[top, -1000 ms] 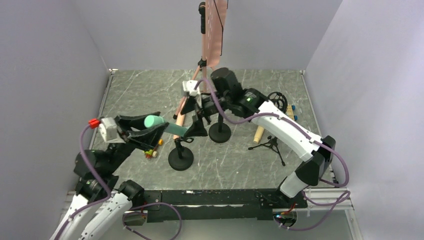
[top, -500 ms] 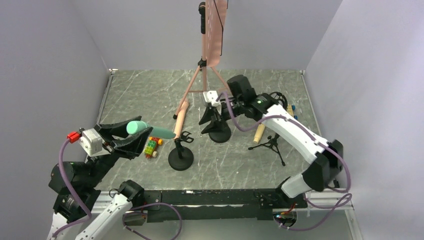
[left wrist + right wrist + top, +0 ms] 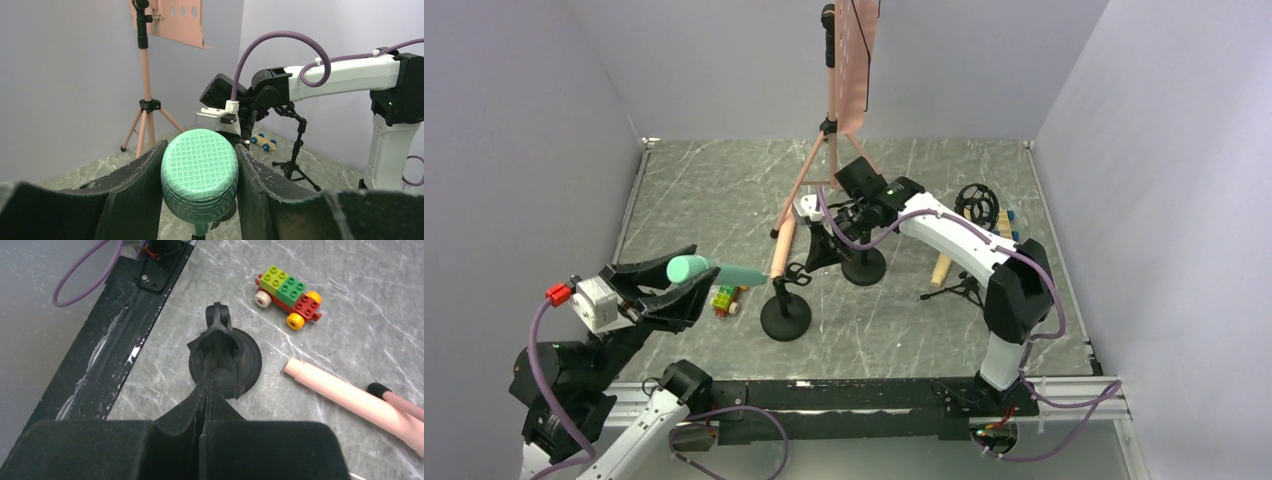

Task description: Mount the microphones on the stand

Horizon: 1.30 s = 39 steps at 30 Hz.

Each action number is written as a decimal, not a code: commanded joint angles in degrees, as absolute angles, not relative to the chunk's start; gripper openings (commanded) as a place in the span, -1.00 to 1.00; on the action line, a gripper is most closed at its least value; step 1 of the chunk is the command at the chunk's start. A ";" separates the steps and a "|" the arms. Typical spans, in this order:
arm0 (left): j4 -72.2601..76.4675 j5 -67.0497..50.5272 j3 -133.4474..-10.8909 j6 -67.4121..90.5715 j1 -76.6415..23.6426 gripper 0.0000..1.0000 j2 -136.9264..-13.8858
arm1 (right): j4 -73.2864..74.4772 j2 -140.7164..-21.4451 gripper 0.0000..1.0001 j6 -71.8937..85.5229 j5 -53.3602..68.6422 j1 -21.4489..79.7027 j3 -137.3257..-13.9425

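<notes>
Left pincer (image 3: 692, 276) clamps the teal-green microphone (image 3: 200, 172) at its mesh head, well off the tabletop (image 3: 704, 190); right pincer (image 3: 206, 386) is pressed shut, empty, over the round-based stand (image 3: 246, 365); the pink microphone (image 3: 340, 392) lies just beside.

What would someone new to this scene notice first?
The teal-green microphone stands out most, its gridded head clamped in the left gripper at the near left. Near the middle, the right gripper, shut and empty, hangs over the clip of a black round-based stand, with a pale pink microphone lying beside it. A tall pink music stand rises at the back.
</notes>
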State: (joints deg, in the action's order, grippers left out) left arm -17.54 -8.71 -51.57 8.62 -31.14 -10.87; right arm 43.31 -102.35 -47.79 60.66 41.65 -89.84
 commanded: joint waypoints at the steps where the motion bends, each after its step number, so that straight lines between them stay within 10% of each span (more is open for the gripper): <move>1: -16.46 -8.20 -51.25 8.24 -30.97 -1.00 -9.93 | 43.72 -102.25 -0.99 -50.89 63.91 42.13 -92.24; 17: -13.79 -9.56 -48.52 10.09 -30.93 -1.00 -9.19 | 44.41 -106.20 -0.96 -50.33 64.67 43.71 -94.51; 39: -0.44 -13.71 -42.30 14.63 -31.01 -1.00 -15.78 | 44.74 -105.24 -0.40 -51.22 63.20 44.18 -92.94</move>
State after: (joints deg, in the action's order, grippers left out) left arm -5.50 -11.77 -42.46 12.91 -31.14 -14.74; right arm 44.14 -106.39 -49.78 61.87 43.97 -92.05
